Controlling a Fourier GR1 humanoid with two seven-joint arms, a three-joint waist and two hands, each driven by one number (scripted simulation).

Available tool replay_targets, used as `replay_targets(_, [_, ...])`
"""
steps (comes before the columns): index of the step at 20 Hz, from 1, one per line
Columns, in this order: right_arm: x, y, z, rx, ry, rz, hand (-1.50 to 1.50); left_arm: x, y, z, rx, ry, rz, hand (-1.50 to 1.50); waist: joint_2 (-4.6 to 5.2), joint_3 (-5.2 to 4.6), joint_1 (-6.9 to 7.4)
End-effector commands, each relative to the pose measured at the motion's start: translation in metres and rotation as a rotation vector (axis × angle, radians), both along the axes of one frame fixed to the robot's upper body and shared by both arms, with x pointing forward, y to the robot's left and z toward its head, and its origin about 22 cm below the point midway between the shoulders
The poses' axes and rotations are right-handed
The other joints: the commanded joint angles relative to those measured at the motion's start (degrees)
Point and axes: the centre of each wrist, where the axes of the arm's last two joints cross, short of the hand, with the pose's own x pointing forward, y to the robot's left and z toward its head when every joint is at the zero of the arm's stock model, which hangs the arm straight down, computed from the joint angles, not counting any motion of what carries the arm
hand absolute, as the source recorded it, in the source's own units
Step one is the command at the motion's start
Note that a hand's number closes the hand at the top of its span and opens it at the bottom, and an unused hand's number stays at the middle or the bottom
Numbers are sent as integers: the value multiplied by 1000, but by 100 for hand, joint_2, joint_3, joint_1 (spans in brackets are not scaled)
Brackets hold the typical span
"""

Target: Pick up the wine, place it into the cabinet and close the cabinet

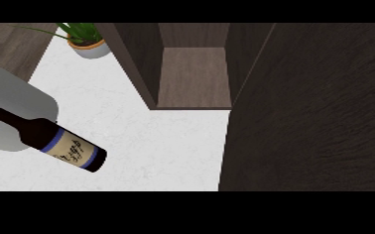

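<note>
The wine bottle (62, 146) is dark, with a cream label between two blue bands. It lies tilted at the lower left over the white counter (161, 139), base toward the lower right and neck running off the left edge. Behind it a grey forearm (22, 106) fills the left edge; no hand shows on it, and I cannot tell whether anything holds the bottle. The dark wood cabinet (194, 74) stands open at the top centre with a bare shelf inside. Its door (300, 114) is swung out and covers the right side of the view.
A potted green plant (88, 42) in a pale pot stands at the back left, beside the cabinet's left wall. A strip of wooden surface (22, 44) shows at the far top left. White counter lies between the bottle and the cabinet's front.
</note>
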Motion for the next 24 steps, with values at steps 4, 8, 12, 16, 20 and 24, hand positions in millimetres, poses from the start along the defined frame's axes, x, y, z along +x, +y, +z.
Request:
replay_targets(4, [-23,-11,27,9,-53,50,-150,9,3,-14,0,41,59,-150,1,1,-5])
replay_targets(8, [-29,-8,35,-2,-39,52,-150,16,-1,-34,3,26,85,-150,-5,-2,-10])
replay_targets(12, [-31,-2,37,10,-31,48,-150,9,-7,-59,2,61,105,-150,-9,-3,0])
replay_targets(16, [-38,2,35,27,-59,61,-150,15,13,-83,23,103,106,-150,-10,-7,-11])
replay_targets(20, [-26,-4,38,9,-37,53,-150,21,23,-81,10,124,97,-150,-1,-2,4])
replay_targets(24, [-33,2,46,-1,-46,56,-150,14,-3,-113,16,154,90,-150,-12,-3,-1])
